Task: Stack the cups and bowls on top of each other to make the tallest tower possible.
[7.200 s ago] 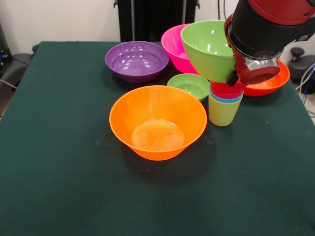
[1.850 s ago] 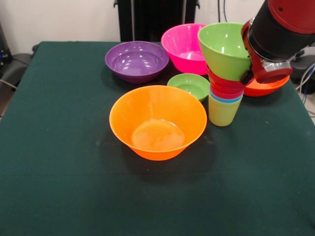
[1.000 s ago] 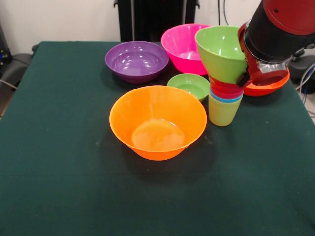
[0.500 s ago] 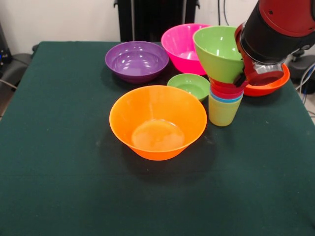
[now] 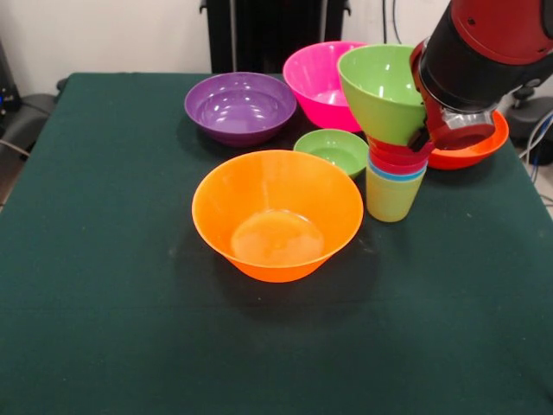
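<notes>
Topping tower (image 5: 396,169) at bench (image 5: 104,328) right rear: lime bowl (image 5: 384,91) tilted in red cup, yellow-green cup lowest. Gripper (image 5: 425,137) at bowl rim; fingers hidden, grip unclear. Orange bowl (image 5: 276,214) waits near.

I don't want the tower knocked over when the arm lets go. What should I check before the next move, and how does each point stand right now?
1. Lime green bowl seated on the tower: ok, though it tilts toward the purple bowl.
2. Yellow-green cup at the base flat on the table: ok.
3. Gripper open or shut on the lime bowl's rim: cannot tell; the arm hides it.
4. Room beside the tower: not ok; the small green bowl and the red-orange bowl sit close on either side.
5. Next piece free to take: ok; the orange bowl stands alone, upright.
</notes>
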Action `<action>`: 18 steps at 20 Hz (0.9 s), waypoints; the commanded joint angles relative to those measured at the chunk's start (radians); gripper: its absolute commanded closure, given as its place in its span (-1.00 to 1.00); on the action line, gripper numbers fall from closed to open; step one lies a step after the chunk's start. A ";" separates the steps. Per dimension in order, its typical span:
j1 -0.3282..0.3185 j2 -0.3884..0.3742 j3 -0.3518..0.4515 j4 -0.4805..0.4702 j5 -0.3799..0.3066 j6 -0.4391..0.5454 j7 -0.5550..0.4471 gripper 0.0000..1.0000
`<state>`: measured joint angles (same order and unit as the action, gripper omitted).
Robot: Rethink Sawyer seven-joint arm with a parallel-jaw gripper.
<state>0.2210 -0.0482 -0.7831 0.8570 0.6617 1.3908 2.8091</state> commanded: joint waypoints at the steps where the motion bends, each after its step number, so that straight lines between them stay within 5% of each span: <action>1: 0.020 -0.015 0.114 0.080 -0.050 -0.055 0.091 1.00; 18: 0.049 0.007 0.113 0.036 -0.022 -0.039 0.154 1.00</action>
<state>0.2518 -0.0485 -0.7831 0.8659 0.6617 1.3908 2.8091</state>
